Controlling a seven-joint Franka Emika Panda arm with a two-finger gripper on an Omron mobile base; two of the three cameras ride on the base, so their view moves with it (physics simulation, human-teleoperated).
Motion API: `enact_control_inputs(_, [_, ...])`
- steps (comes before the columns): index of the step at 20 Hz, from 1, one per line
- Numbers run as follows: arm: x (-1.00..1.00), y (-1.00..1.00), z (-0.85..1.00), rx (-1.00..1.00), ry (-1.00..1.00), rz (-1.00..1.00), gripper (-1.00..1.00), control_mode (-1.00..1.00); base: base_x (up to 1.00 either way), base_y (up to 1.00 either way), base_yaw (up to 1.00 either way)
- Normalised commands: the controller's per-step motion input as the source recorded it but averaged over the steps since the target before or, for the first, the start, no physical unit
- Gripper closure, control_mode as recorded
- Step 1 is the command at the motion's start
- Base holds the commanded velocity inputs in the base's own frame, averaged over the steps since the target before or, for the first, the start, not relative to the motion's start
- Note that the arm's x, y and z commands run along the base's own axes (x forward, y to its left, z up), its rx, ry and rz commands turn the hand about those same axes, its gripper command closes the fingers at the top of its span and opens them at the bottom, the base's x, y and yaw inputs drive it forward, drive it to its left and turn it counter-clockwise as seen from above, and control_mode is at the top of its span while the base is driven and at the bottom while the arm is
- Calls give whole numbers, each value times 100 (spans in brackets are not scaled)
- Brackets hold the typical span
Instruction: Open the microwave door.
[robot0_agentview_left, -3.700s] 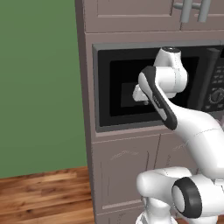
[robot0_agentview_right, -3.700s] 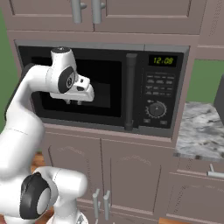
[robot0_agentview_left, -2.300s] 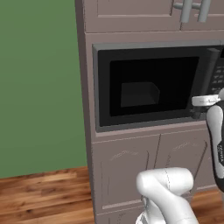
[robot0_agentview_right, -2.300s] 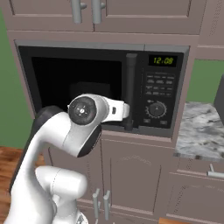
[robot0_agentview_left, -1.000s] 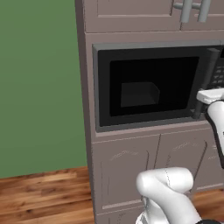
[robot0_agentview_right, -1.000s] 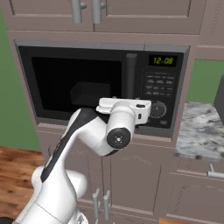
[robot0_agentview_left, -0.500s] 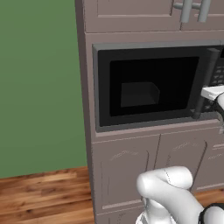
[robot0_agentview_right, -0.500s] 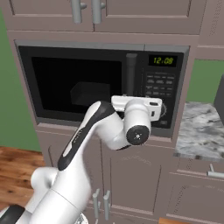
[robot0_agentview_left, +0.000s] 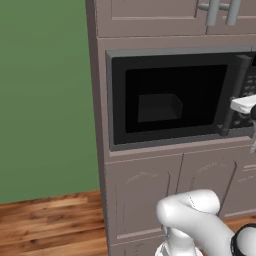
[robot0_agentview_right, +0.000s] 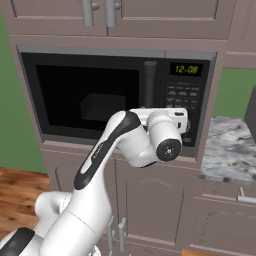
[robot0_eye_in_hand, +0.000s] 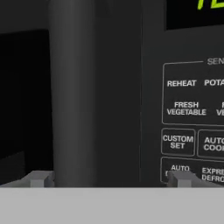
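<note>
At 12 o'clock of the spread-open, empty claw (robot0_eye_in_hand: 107, 178), the microwave door (robot0_agentview_left: 172, 102) handle (robot0_eye_in_hand: 72, 92) looks rigid, smooth, graspable mid-bar; hinged door likely swings stiffly.

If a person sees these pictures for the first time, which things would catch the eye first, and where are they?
The white arm bends across the middle of the right base view, reaching to the microwave built in between brown cabinets. Its door is shut, with a large black window. In the hand view the handle stands close, between the fingertips of the open end effector.
</note>
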Motion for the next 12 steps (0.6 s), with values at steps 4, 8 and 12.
enact_control_inputs(4, [65,33,-18,0,0,-2,-100,-100,0,0,0])
enact_control_inputs(8, [72,56,-18,-1,-1,-11,-100,-100,0,0,0])
enact_control_inputs(12, [80,43,-15,0,0,-9,-100,-100,0,0,0])
